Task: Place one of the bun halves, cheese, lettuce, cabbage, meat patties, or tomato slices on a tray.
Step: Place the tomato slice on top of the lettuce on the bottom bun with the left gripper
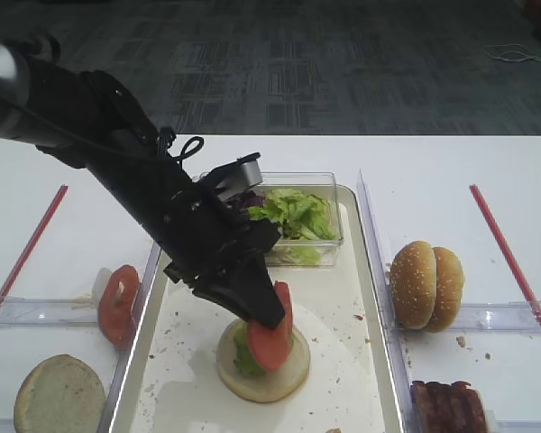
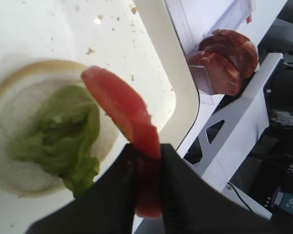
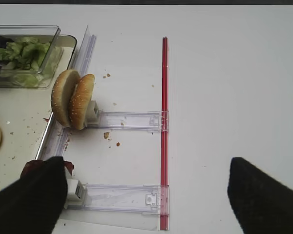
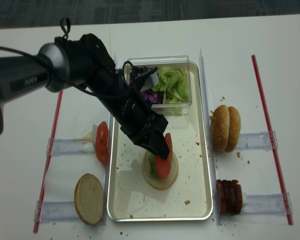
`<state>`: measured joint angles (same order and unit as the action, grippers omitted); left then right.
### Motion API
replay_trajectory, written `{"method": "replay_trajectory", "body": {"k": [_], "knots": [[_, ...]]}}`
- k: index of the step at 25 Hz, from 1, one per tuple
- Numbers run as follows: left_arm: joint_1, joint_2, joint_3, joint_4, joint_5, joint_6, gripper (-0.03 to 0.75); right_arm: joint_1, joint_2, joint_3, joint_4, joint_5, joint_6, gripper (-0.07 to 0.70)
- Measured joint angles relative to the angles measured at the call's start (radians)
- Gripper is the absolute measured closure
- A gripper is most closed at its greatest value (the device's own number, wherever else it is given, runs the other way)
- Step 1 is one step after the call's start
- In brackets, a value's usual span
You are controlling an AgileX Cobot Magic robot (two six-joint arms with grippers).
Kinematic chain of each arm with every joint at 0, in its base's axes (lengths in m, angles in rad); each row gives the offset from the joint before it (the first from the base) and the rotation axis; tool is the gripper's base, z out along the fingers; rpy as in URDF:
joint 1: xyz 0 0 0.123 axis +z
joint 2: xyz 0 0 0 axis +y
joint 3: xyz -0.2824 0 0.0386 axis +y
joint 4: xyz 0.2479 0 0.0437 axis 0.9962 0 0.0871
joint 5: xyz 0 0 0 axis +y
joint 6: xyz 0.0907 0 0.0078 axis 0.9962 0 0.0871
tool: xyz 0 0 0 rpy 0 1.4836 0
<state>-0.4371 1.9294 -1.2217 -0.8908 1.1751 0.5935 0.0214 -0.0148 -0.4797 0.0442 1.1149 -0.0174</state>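
Tomato slice was pinched edge-on in the left gripper, held tilted just above the lettuce on the bun half, lower centre of the tray. Risk, as judged: released at this tilt, the slice could land off-centre and slide off the ruffled leaf. Right gripper stood wide, holding nothing.
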Motion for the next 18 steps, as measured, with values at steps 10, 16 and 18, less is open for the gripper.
{"method": "replay_trajectory", "body": {"k": [10, 16, 18], "knots": [[0.008, 0.016, 0.063, 0.005, -0.051, 0.034, 0.596, 0.0, 0.0, 0.0, 0.0, 0.0, 0.0, -0.058], [0.008, 0.022, 0.092, -0.011, -0.074, 0.071, 0.596, 0.0, 0.0, 0.0, 0.0, 0.0, 0.0, -0.058], [0.008, 0.022, 0.092, -0.013, -0.079, 0.073, 0.596, 0.0, 0.0, 0.0, 0.0, 0.0, 0.0, -0.058]]}}
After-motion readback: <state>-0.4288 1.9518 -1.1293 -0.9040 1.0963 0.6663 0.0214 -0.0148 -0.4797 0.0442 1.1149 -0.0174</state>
